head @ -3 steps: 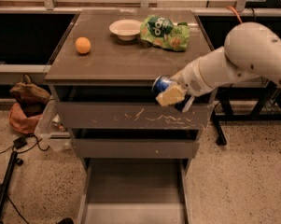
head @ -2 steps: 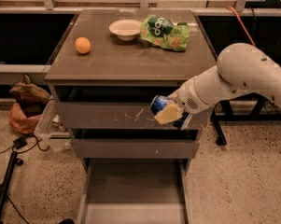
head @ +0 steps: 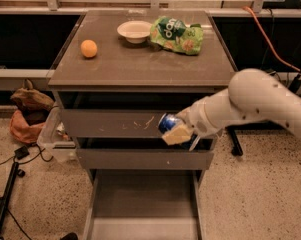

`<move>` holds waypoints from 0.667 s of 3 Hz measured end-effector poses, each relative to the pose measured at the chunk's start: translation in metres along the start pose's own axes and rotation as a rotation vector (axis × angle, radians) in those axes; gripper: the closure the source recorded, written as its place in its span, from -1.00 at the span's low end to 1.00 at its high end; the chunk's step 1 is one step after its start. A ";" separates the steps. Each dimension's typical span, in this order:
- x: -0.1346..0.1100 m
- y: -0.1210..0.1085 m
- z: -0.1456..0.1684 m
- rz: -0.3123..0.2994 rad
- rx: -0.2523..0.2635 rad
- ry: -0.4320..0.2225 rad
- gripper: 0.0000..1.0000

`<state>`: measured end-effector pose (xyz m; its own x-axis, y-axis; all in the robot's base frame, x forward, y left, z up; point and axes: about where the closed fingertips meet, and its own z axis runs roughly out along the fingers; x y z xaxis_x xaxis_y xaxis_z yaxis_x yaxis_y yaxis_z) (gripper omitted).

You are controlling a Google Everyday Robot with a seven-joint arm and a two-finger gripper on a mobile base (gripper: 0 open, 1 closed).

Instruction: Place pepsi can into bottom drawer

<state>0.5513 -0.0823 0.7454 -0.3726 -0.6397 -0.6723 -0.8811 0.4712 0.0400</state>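
My gripper (head: 174, 130) is shut on the pepsi can (head: 167, 122), a dark-blue can with a silver end. It holds the can in front of the scratched drawer front (head: 125, 123), just above the plain middle drawer (head: 140, 159). My white arm (head: 255, 104) reaches in from the right. The bottom drawer (head: 140, 199) is pulled open below, a wide shallow tray with a bare flat floor. The can is well above that floor, over its right half.
On the cabinet top (head: 140, 64) lie an orange (head: 89, 48), a white bowl (head: 134, 31) and a green chip bag (head: 176, 34). A brown bag (head: 27, 114) and cables (head: 10, 159) lie on the floor at the left. An orange cable (head: 270, 39) runs at the right.
My gripper has moved down and to the left with the can, from beside the cabinet top's front edge to the level of the scratched drawer front.
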 end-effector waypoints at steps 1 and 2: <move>0.066 0.031 0.078 0.023 -0.051 -0.016 1.00; 0.115 0.049 0.140 0.083 -0.057 -0.051 1.00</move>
<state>0.5064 -0.0478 0.5662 -0.4313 -0.5675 -0.7014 -0.8635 0.4850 0.1385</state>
